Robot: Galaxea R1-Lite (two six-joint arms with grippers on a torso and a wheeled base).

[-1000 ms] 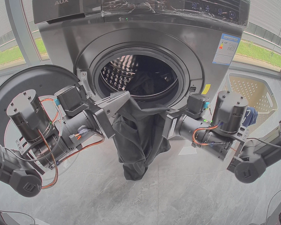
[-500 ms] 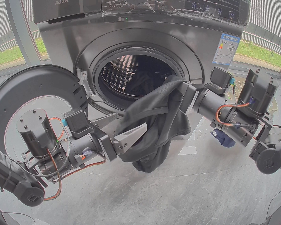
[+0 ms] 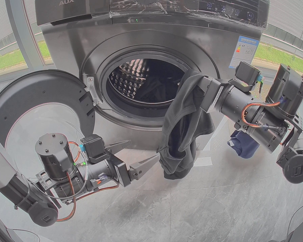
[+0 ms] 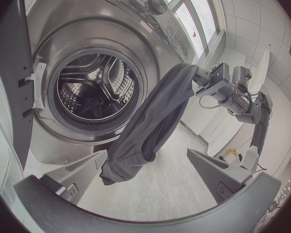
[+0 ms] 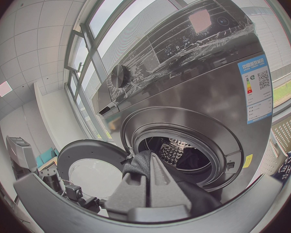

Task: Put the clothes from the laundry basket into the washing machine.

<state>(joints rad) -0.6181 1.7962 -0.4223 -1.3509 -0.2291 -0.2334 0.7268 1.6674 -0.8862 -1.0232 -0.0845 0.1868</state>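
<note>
A black garment (image 3: pixel 181 128) hangs from my right gripper (image 3: pixel 198 80), which is shut on its top end at the right rim of the washing machine's drum opening (image 3: pixel 148 84). It dangles in front of the machine, outside the drum. In the right wrist view the shut fingers (image 5: pixel 151 175) pinch the black cloth (image 5: pixel 137 164). My left gripper (image 3: pixel 143 150) is open and holds nothing, low near the floor, left of the garment's lower end; the left wrist view shows the garment (image 4: pixel 152 120) beyond its spread fingers (image 4: pixel 87 167). Dark clothes (image 3: pixel 155 86) lie inside the drum.
The round door (image 3: pixel 40 98) stands swung open to the left of the opening. The cream laundry basket (image 5: pixel 283 135) sits to the right of the machine, with a blue garment (image 3: pixel 242 145) hanging over its side behind my right arm. Grey floor tiles (image 3: pixel 198 205) lie in front.
My left gripper let go of the black garment and dropped down and a little to the right. My right gripper carried the garment up to the right rim of the opening.
</note>
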